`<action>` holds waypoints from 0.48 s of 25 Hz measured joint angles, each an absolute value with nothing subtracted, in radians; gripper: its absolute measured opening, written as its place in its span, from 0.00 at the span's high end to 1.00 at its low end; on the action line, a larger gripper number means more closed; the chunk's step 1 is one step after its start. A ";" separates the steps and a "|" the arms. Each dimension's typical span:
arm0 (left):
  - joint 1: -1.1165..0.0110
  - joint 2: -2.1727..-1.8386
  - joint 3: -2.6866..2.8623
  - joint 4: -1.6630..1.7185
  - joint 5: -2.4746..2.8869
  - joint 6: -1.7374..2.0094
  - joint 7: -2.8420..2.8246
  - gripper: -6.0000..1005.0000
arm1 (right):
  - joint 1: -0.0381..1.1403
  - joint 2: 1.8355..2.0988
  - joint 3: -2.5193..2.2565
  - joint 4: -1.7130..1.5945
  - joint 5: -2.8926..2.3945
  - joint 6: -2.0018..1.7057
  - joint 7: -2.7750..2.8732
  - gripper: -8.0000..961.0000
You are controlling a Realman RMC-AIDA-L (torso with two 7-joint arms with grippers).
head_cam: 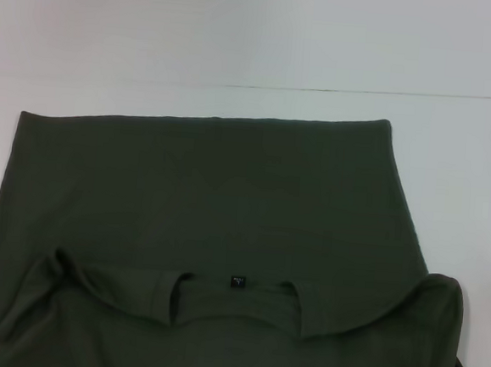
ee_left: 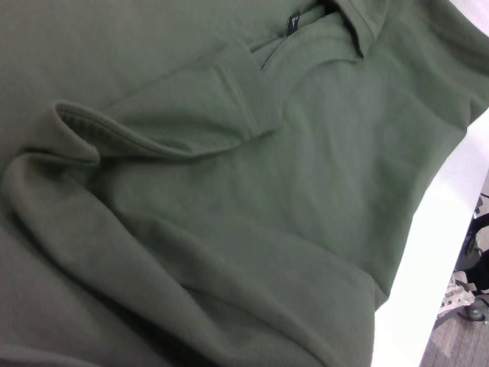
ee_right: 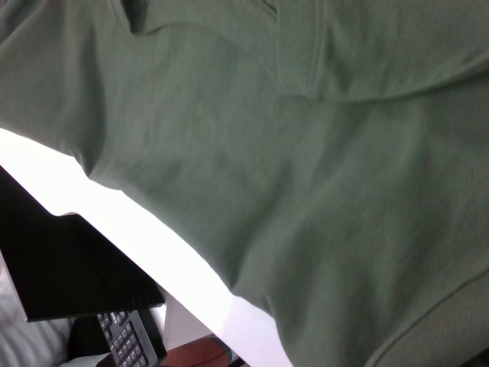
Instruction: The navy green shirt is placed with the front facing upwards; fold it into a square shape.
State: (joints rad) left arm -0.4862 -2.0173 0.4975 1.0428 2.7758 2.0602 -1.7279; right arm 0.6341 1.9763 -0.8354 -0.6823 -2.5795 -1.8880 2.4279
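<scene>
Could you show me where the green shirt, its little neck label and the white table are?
navy green shirt [head_cam: 202,189]: head view, flat middle fabric.
neck label [head_cam: 237,281]: head view, dark tag at collar.
table [head_cam: 467,184]: head view, bare surface beside shirt.

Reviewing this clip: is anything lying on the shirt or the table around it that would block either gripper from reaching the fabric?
Nothing visible does. The navy green shirt lies spread on the white table with no other object on it. Neither gripper is in view; both wrist views look straight onto bare green fabric.
</scene>
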 joint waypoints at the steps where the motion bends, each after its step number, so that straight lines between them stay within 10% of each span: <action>1: -0.486 -2.017 0.498 1.043 2.777 2.061 -1.728 0.97 | 0.634 1.974 -0.835 -0.682 -2.580 -1.889 2.428 0.94; 12: -0.497 -2.011 0.483 1.043 2.757 2.057 -1.724 0.97 | 0.636 1.971 -0.797 -0.685 -2.572 -1.880 2.414 0.94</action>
State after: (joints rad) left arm -0.4967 -2.0114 0.4832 1.0432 2.7573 2.0573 -1.7239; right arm 0.6357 1.9713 -0.7968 -0.6849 -2.5716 -1.8801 2.4143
